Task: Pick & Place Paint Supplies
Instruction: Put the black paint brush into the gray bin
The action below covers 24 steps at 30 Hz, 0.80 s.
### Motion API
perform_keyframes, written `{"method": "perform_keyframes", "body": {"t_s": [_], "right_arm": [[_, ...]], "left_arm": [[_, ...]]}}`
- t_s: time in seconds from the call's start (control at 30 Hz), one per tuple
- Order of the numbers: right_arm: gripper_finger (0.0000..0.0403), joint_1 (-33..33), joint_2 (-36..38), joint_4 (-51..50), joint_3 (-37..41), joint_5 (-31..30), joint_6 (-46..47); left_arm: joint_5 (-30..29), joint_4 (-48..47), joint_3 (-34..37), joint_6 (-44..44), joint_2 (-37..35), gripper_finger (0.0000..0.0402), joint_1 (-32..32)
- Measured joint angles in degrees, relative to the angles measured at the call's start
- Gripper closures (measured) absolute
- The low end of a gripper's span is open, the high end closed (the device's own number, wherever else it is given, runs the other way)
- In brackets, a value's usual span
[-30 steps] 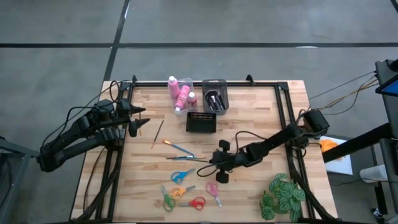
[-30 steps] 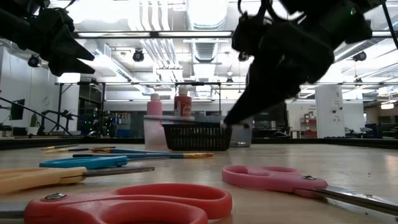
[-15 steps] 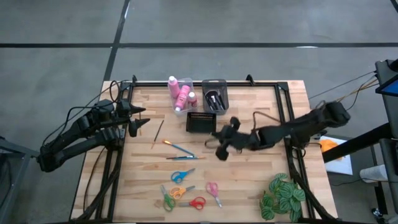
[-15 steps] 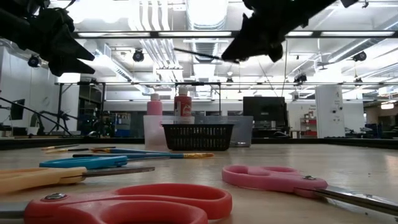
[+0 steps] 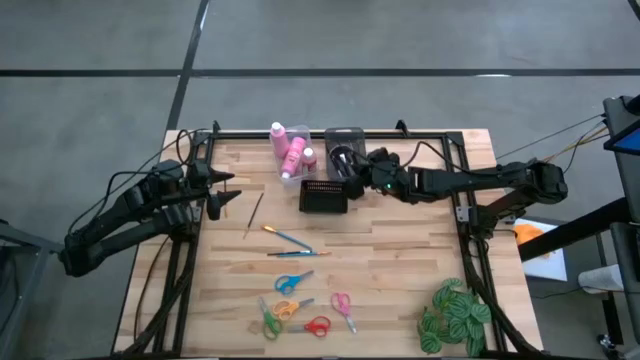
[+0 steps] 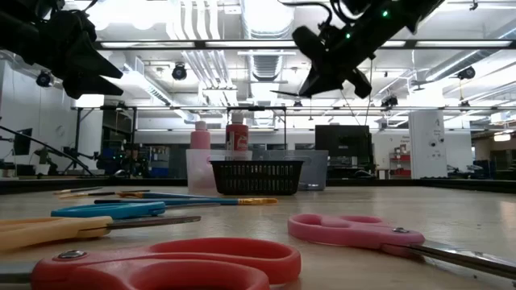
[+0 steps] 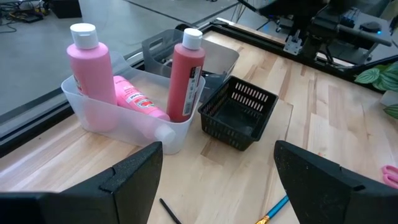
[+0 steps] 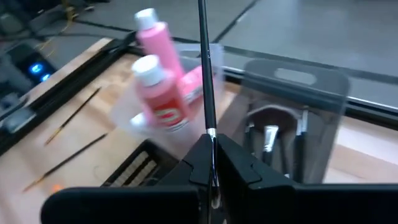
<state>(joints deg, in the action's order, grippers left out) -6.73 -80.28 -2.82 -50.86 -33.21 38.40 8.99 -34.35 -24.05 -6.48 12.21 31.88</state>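
- The right gripper (image 5: 372,172) hangs in the air just beside the black mesh basket (image 5: 323,196), over the grey bin (image 5: 344,152) that stands touching the basket's far corner.
- Its fingers are closed on a thin black paintbrush (image 8: 205,68), which sticks straight out past the fingertips toward the grey bin and the bottles.
- Several brushes (image 8: 268,138) already stand inside the grey bin.
- The clear bin (image 7: 118,118) sits just beside the basket, on the side away from the right arm, and holds two pink bottles (image 7: 87,73) and a red one, all with white caps: two upright and one lying down between them.
- The left gripper (image 5: 222,190) waits above the worktop (image 5: 400,270) edge, well apart from the basket on the clear bin's side, with its fingers spread wide and nothing between them.
- A thin dark-handled brush (image 5: 254,214) lies on the worktop between the left gripper and the basket.
- A blue-handled brush (image 5: 286,238) and another long thin brush (image 5: 298,255) lie on the near side of the basket, closer to the worktop's middle.
- Beyond those, well apart from the basket toward the near edge, lie the small scissors: a blue pair (image 5: 292,282), an orange pair (image 5: 290,308), a green pair (image 5: 270,320), a red pair (image 5: 316,325) and a pink pair (image 5: 343,308).
- A green leafy plant (image 5: 455,316) stands at the near corner on the right arm's side, far from the basket.
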Motion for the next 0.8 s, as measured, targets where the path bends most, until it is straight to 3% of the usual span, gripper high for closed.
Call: {"method": "perform_keyframes", "body": {"t_s": [0.17,0.4,0.8], "right_arm": [[0.0395,-4.81,-1.99,-0.12,-0.01,0.62,1.75],[0.0395,-9.84,-6.72,0.01,-0.25,7.06,5.28],[0.0395,-13.1,-15.96,0.38,-0.26,12.3,8.74]], "left_arm": [[0.0,0.0,0.0,0.0,0.02,0.0091,0.0],[0.0,0.01,0.0,0.0,-0.01,0.0091,0.0],[0.0,0.0,0.0,0.0,0.0,0.0091,0.0]]}}
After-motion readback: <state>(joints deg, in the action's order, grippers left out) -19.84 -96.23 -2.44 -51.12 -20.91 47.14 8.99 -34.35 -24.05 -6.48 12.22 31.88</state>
